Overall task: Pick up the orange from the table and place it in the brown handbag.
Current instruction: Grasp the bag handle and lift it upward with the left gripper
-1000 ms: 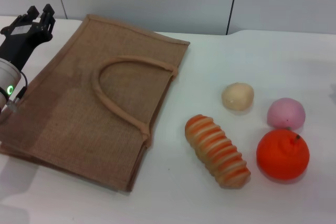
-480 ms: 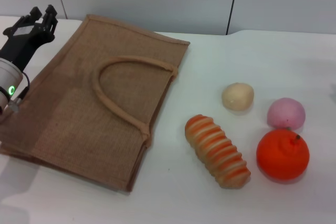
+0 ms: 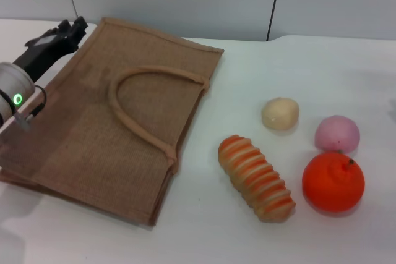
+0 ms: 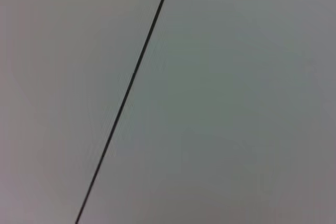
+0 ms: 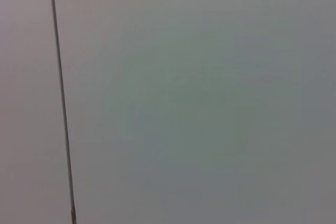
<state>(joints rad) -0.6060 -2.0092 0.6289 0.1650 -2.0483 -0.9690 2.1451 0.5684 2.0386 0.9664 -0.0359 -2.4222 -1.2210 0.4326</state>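
The left gripper (image 3: 73,27) hangs over the far left corner of the brown handbag (image 3: 93,128), its black tip pointing toward the back wall. From here I cannot tell how wide it stands, and nothing is in its hold. Both wrist views show only blank wall with a thin seam. The right gripper is out of sight altogether.

The orange (image 3: 333,182) sits on the table (image 3: 322,72) well away from the claw, clear across the bag and past the other foods, on the side nearest the robot's right. A pink round fruit (image 3: 337,133) lies just beyond it, almost touching, and a striped roll (image 3: 255,177) lies between it and the bag, near but apart. A pale bun (image 3: 280,113) sits farther back.

The bag lies flat, its mouth facing the fruits and one looped handle (image 3: 145,106) resting on top. I judge the step in hand to be preparing that bag. A good move would lift the upper panel or handle near the mouth, so a pocket opens. The orange is best taken from above, fingers clear of the pink fruit, since a round fruit may roll if nudged.
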